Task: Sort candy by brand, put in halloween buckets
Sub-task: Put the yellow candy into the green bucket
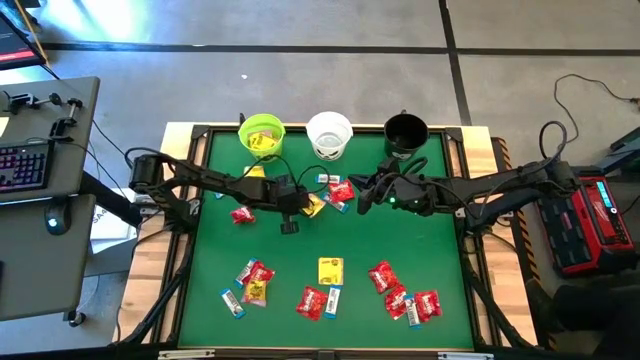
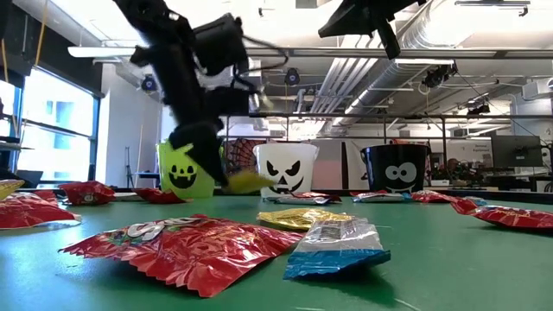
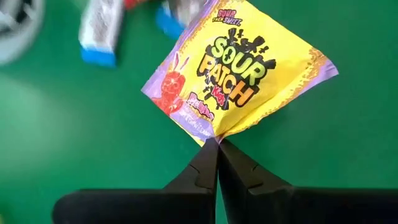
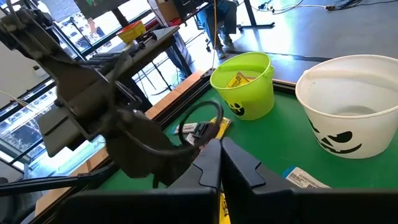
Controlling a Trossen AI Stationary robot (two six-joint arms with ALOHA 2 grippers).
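Note:
My left gripper (image 1: 304, 204) is in the middle of the green table, shut on a yellow candy packet (image 3: 239, 68), which also shows in the low view as a yellow packet (image 2: 246, 181) in front of the buckets. My right gripper (image 1: 362, 204) hovers high beside it, shut and holding nothing; its fingers (image 4: 219, 155) show closed. The lime green bucket (image 1: 262, 135), white bucket (image 1: 329, 135) and black bucket (image 1: 405, 132) stand upright in a row at the far edge. The green bucket holds yellow candy (image 4: 239, 79). My left gripper pinches one corner (image 3: 214, 134) of the yellow packet between its two fingertips. The fingers slant steeply down from the table's left side. The packet hangs off the fingertips with its printed face up and seems just clear of the table.
Loose candy lies on the table: red packets (image 1: 340, 192) and a blue bar (image 1: 325, 178) right beside the grippers, a red packet (image 1: 243, 213) at the left, and red, yellow (image 1: 330, 270) and blue pieces (image 1: 232, 302) along the near edge.

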